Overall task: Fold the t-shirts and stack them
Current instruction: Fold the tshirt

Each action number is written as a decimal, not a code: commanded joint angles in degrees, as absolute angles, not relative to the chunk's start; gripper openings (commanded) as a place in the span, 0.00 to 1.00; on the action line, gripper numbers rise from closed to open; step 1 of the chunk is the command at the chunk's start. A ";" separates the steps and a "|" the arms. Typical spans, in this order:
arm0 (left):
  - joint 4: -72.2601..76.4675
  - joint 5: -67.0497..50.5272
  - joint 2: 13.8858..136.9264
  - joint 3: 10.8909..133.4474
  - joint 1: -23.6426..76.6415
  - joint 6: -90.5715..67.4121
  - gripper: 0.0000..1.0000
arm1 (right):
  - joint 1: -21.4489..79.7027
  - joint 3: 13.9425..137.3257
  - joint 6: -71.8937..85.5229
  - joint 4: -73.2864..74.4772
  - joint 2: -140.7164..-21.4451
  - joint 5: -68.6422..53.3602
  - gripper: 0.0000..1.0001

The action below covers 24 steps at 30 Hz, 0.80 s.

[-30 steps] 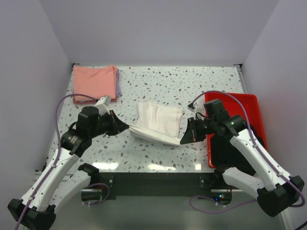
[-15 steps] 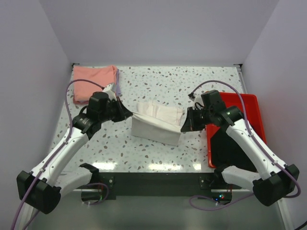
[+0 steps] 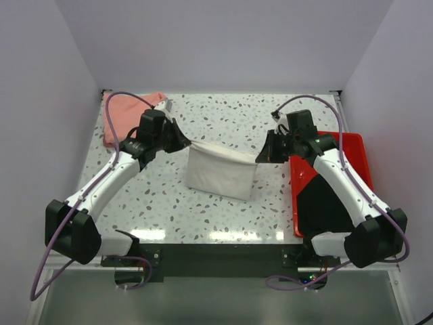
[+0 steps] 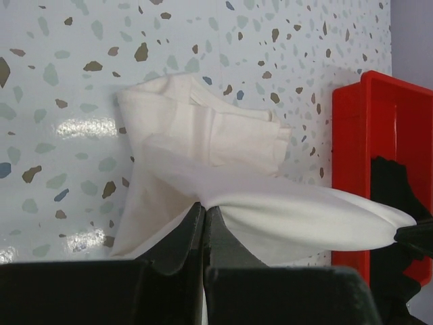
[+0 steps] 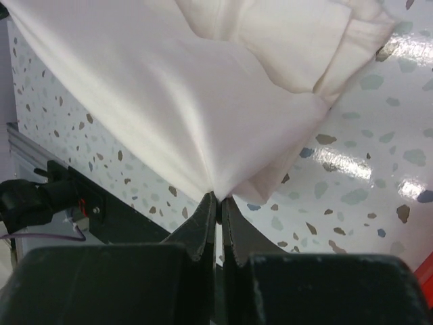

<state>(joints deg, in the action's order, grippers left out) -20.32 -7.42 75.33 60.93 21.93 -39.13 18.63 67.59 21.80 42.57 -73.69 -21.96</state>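
A cream-white t-shirt [image 3: 220, 172] lies partly folded in the middle of the table, its far edge lifted and stretched taut between both grippers. My left gripper [image 3: 187, 143] is shut on its left corner. My right gripper [image 3: 259, 159] is shut on its right corner. In the left wrist view the shut jaws pinch the cream cloth [image 4: 270, 203] at the left gripper [image 4: 204, 206]. The right wrist view shows the right gripper [image 5: 218, 198] pinching the cloth [image 5: 169, 101] the same way. A folded salmon-pink t-shirt [image 3: 122, 115] lies at the far left corner, partly behind the left arm.
A red tray [image 3: 342, 145] holding dark cloth [image 3: 331, 203] sits at the right edge of the table, under the right arm. It shows in the left wrist view too, as the red tray [image 4: 352, 169]. White walls stand round the far and side edges.
Both grippers have carried the cream shirt's edge away from the near side toward the far side, folding the cloth over itself. The arms have stretched out further.
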 commanded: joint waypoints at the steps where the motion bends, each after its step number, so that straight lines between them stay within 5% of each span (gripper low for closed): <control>1: -16.52 -4.31 77.95 64.86 20.30 -36.65 0.00 | 16.70 70.31 21.53 39.29 -76.02 -23.99 0.00; 24: -11.34 -4.48 102.47 76.19 18.98 -35.25 0.00 | 11.25 72.59 23.03 28.39 -95.80 -24.97 0.00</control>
